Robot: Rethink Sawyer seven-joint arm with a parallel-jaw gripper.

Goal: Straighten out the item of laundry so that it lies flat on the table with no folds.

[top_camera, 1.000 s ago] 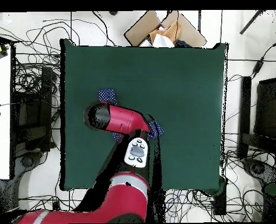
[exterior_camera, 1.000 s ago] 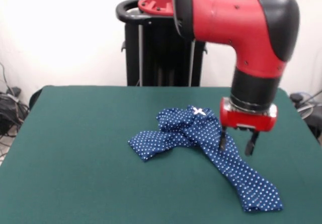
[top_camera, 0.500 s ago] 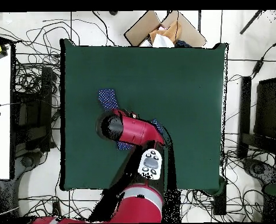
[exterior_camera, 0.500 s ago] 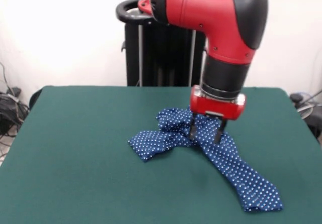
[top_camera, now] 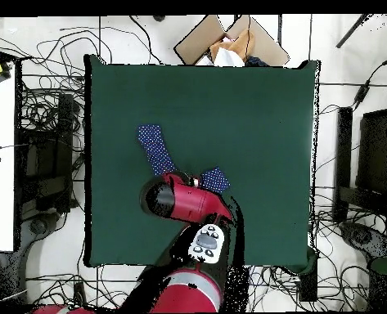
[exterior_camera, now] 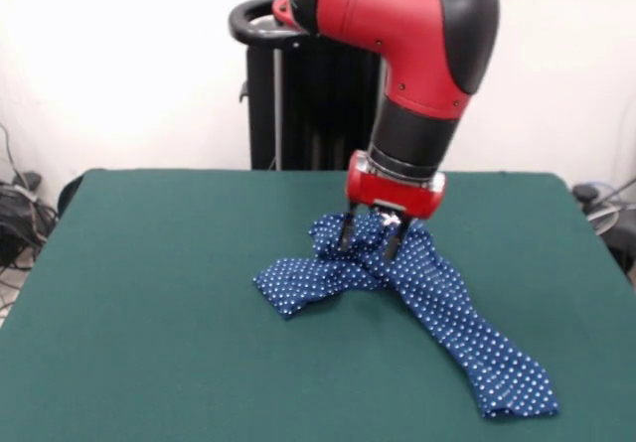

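Note:
The navy polka-dot trousers lie crumpled on the green table. One leg stretches toward the front right, the other is folded toward the left, and the waist is bunched at the back. My gripper hangs over the bunched waist with its fingers apart, tips at the cloth. The bow shows between the gripper's fingers. In the overhead view the arm covers the waist; one leg and a folded part show on the table.
The black pedestal stands behind the table's far edge. A cardboard box lies beyond the table in the overhead view. Cables and equipment lie on the floor around the table.
My gripper has moved from the right-hand leg leftward and toward the pedestal, to the bunched waist, with the bow in view. The trousers have not visibly moved.

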